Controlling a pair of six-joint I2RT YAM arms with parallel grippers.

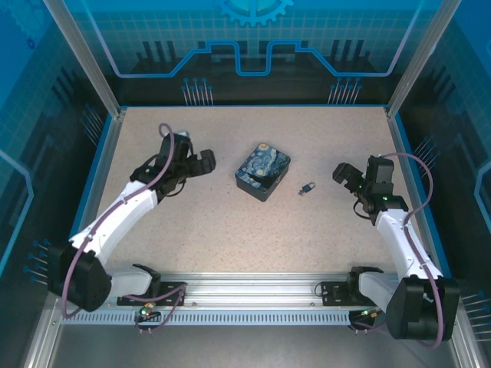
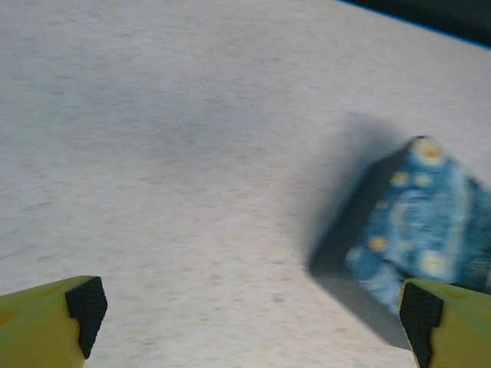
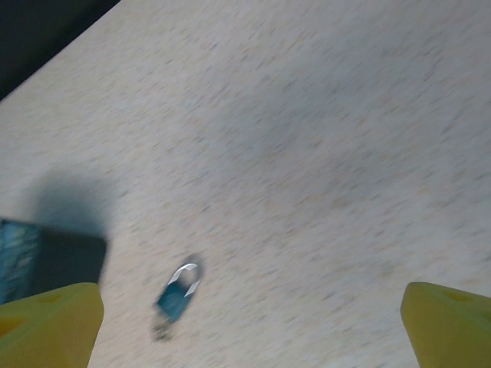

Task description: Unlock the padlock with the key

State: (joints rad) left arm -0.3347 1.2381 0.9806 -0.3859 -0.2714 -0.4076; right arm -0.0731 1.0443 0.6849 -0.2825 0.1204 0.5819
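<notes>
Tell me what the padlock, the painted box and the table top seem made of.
The padlock: likely metal, with a bluish body and a bright glinting shackle, though blurred.
The box: printed night-sky picture on top, dark sides; tin or card, cannot tell.
The table top: speckled beige, matte, probably laminate.

Desk [image 1: 230, 222]: speckled beige top with a blue edge, evenly lit, shadows soft. Back wall [image 1: 153, 38] and side walls [image 1: 31, 153]: translucent blue panels printed with a grid, circuit lines and a gear [image 1: 255, 9] at top centre, held by slanting aluminium posts [image 1: 84, 57]. Near edge: a slotted aluminium rail [image 1: 253, 291] runs across, with a grey metal plate [image 1: 253, 341] below it.
</notes>
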